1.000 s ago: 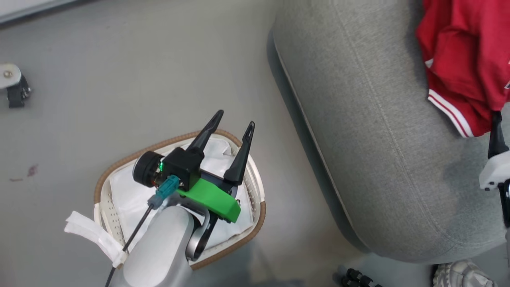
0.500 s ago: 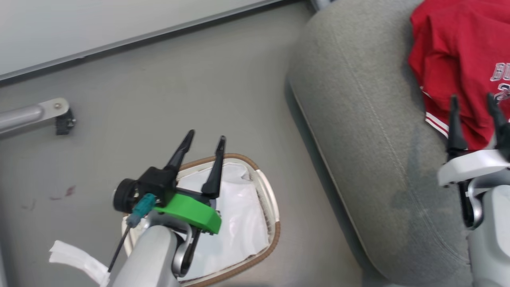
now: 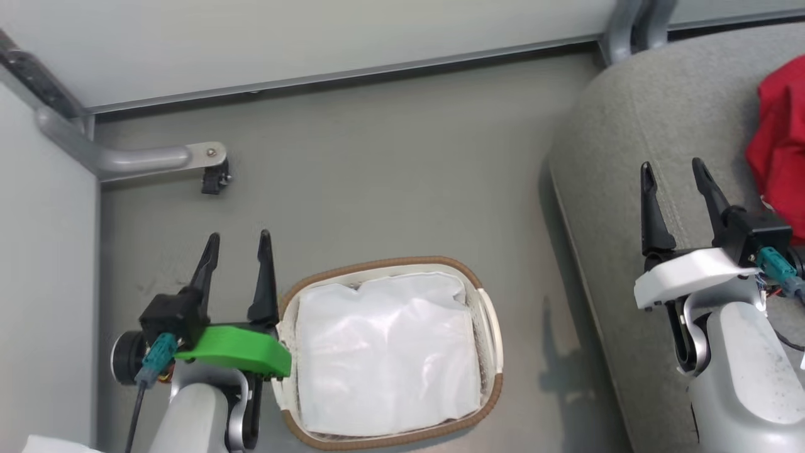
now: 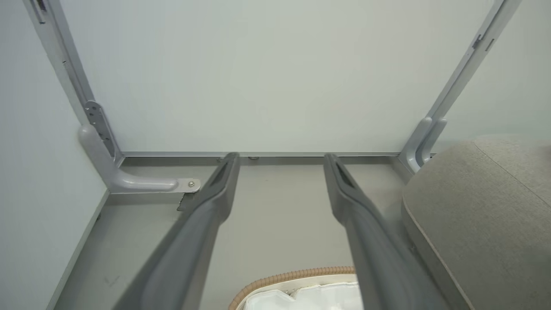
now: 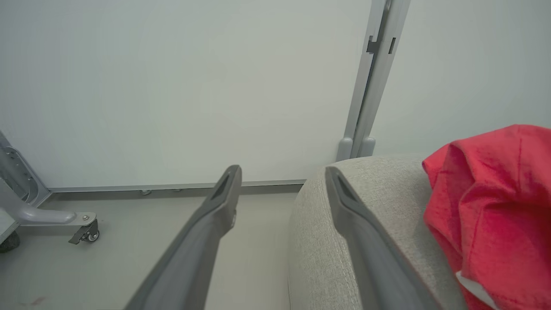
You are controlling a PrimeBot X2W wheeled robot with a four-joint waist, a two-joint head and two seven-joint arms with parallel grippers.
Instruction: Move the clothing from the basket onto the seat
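The red clothing (image 3: pixel 780 145) lies bunched on the grey seat (image 3: pixel 616 126) at the far right, and in the right wrist view the clothing (image 5: pixel 495 206) rests on the seat (image 5: pixel 344 267) beside my fingers. The basket (image 3: pixel 484 302) stands on the floor with just its white liner inside. My left gripper (image 3: pixel 238 236) is open and empty just left of the basket rim. My right gripper (image 3: pixel 673 166) is open and empty over the seat's left part, a little left of the clothing. The basket's rim (image 4: pixel 297 275) shows below my left fingers.
Pale wall panels close off the back and left. A grey metal foot with a small black caster (image 3: pixel 214 179) sits on the floor at the left. A grey post (image 3: pixel 622 28) meets the floor behind the seat. Bare grey floor lies between basket and seat.
The head camera swung, so the whole picture shifted and the wall came into view. My left gripper moved from above the basket to its left side. My right gripper drew back from the clothing.
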